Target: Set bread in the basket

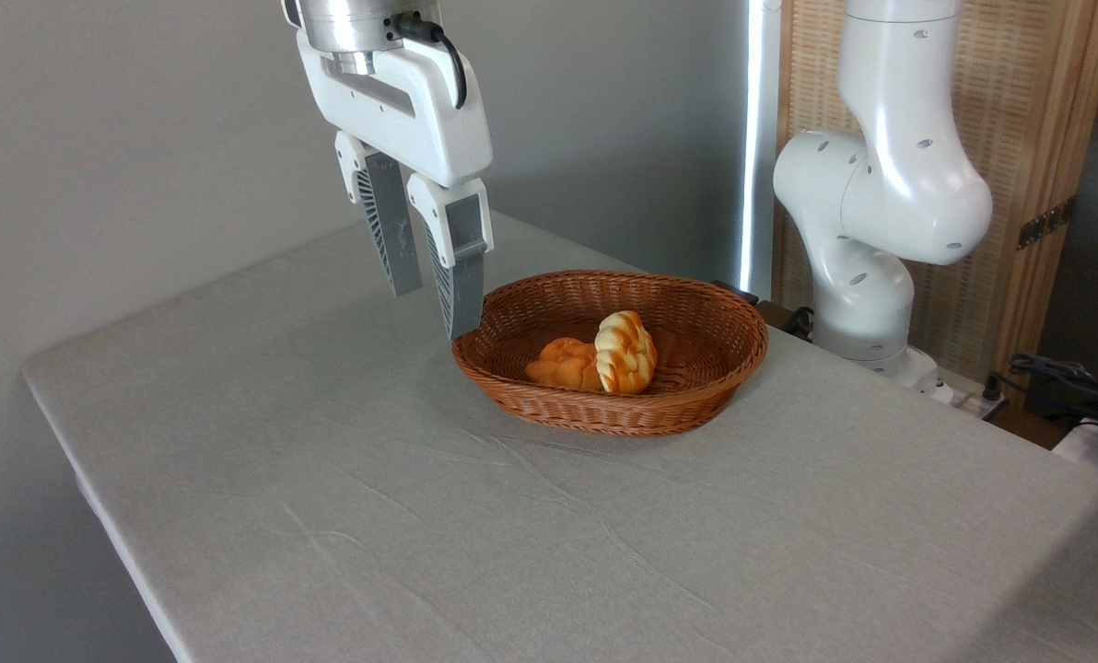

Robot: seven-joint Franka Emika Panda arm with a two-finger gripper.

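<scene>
Right of centre in the frame, the bread (625, 352) already lies inside the basket (696, 391), propped on end against a darker orange bun (563, 363) that sits beside it on the basket floor. Judging by that, the task looks done, with nothing left but for the arm to clear away. The basket rests on the desk (420, 516), which is covered by a pale grey cloth with a few creases.

At the upper left of centre, the gripper (429, 299) hangs above the desk just beside the basket's left rim, its fingers pointing down and slightly tilted. The 2 fingers stand wide apart and hold nothing. The arm's white base and joints rise at the upper right, behind the basket.
</scene>
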